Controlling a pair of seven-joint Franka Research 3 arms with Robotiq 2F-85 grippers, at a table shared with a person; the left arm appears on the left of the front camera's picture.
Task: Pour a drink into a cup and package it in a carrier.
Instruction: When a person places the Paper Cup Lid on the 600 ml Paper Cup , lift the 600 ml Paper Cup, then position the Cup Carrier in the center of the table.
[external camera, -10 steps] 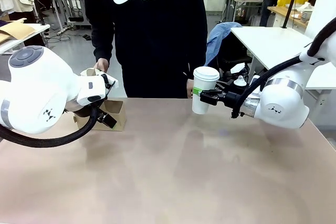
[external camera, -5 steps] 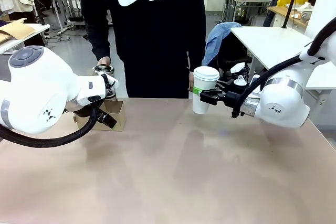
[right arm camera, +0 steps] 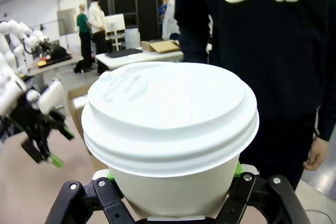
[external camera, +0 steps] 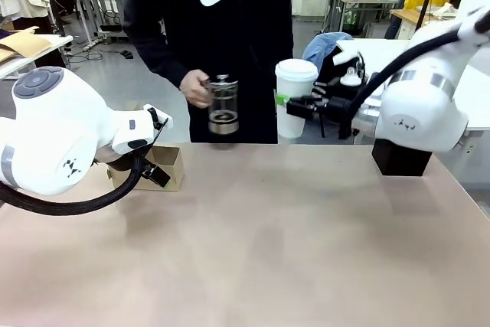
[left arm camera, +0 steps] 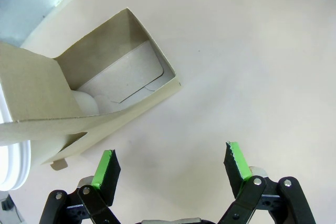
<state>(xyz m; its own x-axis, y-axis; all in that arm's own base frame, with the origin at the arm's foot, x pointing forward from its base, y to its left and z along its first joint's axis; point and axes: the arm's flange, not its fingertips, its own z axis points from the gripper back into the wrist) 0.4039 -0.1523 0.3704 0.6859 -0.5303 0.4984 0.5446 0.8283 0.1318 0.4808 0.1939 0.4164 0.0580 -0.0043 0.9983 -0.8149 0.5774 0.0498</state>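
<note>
Cup [external camera: 294,116]: tall, white, with its lid [external camera: 296,70] on. It is held upright, clear above the far edge of the surface [external camera: 268,250], directly in front of the person. The right tool [external camera: 288,103] is clamped on the cup's upper wall, with green pads [right arm camera: 238,169] pressed against opposite sides. Level carriage is judged to guard against spillage. The lid hides the inside, so the fill cannot be told.

Jug [external camera: 223,103]: clear glass, gripped at the handle by the person's hand [external camera: 196,87] and raised near the cup without touching it. A low band of dark drink [external camera: 223,119] appears near its bottom. Its place next to the cup suggests the pouring stage, though the fitted lid would block a pour.

Carrier [external camera: 172,168]: brown cardboard, resting on the surface at the robot's left, well apart from the cup and partly behind the left arm. The left wrist view shows one open pocket.

Left tool [left arm camera: 170,162]: jaws apart, nothing between them, poised over bare surface just beside the carrier. It is judged ready to steady the box on loading.

Risk: the cup must cross the surface to the carrier, and its tapered paper wall may slip or dent under the clamp.
</note>
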